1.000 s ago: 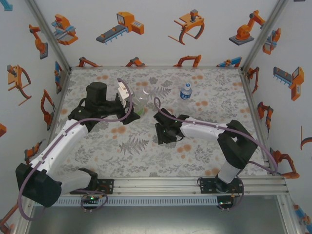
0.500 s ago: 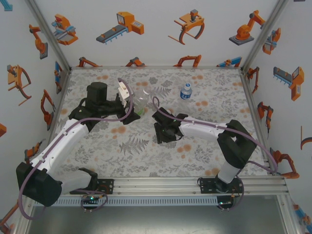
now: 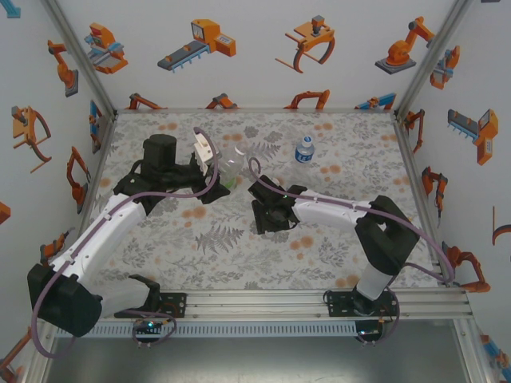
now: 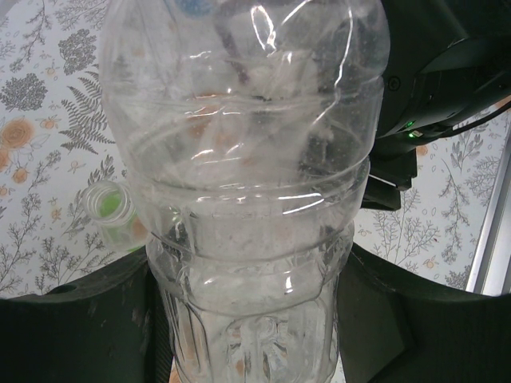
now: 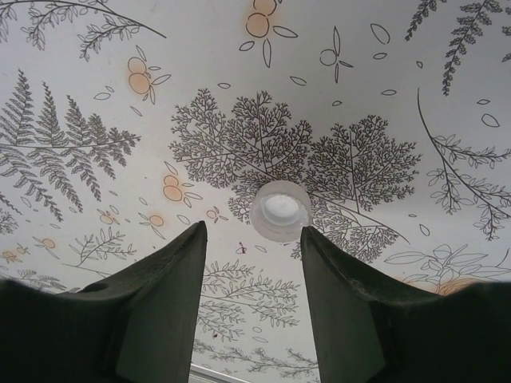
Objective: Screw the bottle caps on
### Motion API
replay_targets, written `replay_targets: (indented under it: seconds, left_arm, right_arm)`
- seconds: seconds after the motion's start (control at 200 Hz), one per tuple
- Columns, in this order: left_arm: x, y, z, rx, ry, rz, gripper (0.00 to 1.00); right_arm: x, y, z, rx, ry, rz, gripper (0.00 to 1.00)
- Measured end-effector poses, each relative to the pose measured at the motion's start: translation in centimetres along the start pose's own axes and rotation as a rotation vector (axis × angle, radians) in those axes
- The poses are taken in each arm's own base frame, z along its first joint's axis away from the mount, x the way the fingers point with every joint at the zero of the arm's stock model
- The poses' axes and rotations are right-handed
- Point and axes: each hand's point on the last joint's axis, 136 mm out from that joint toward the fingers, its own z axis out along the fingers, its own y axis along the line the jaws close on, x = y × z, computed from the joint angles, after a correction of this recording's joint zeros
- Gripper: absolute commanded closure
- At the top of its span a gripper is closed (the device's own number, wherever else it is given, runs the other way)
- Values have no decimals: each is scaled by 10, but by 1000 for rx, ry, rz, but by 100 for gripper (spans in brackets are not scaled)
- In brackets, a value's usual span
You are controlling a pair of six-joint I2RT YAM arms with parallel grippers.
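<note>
Two hands: left hand (image 4: 247, 319) clamps clear bottle (image 4: 247, 159); right hand (image 5: 251, 239), partly open, empty above white cap (image 5: 280, 211).

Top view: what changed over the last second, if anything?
The right gripper slid a little to the left, jaws open close to a white cap; nothing was grabbed or released. The left gripper kept its hold on the clear bottle, and the blue-labelled bottle stayed put.
</note>
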Motion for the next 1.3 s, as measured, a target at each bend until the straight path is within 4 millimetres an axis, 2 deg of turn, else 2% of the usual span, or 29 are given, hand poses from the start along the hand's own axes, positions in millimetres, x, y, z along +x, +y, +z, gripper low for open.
replay_targets:
  seconds: [0.656,0.881,0.981,1.152,1.302]
  left_arm:
    - [3,2,3,0,10,-11,99]
    - [4,3,3,-7,13,-11,99]
    - [4,4,3,-9,15,-12,99]
    - [5,5,4,-13,20,-14,99]
    - [7,5,5,-14,24,-17,99]
  right_arm:
    - [7,-4,13,24,34,-17,53]
    - [7,-4,14,22,33,-21,75]
    - [7,-3,14,14,33,-24,78]
    - [-3,0,16,-48,15,3,78]
    - [-20,-6,17,-148,-17,74,76]
